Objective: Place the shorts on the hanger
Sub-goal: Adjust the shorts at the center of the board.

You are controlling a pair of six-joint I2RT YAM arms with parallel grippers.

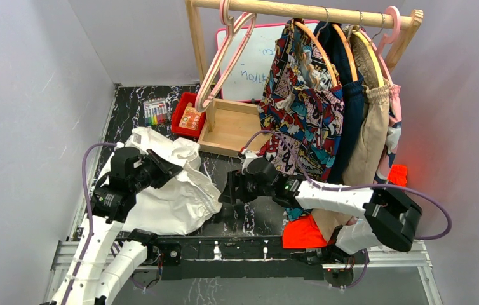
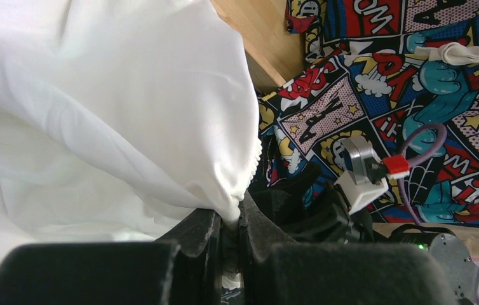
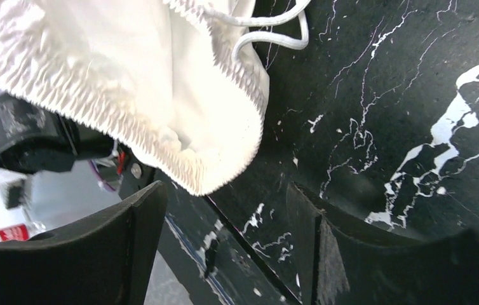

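Two risks | left jaws pinch shorts [image 1: 173,197] edge thinly, a tug could slip it | right jaws wide, empty; waistband corner [image 3: 224,159] just ahead between them | close early, you miss it

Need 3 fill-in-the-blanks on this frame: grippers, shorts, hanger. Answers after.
1. The left gripper is ___ on the shorts.
2. The right gripper sits beside the shorts' waistband with jaws ___.
3. In the top view, the hanger hangs at the ___ end of the wooden rail.
Missing words: shut; open; left.
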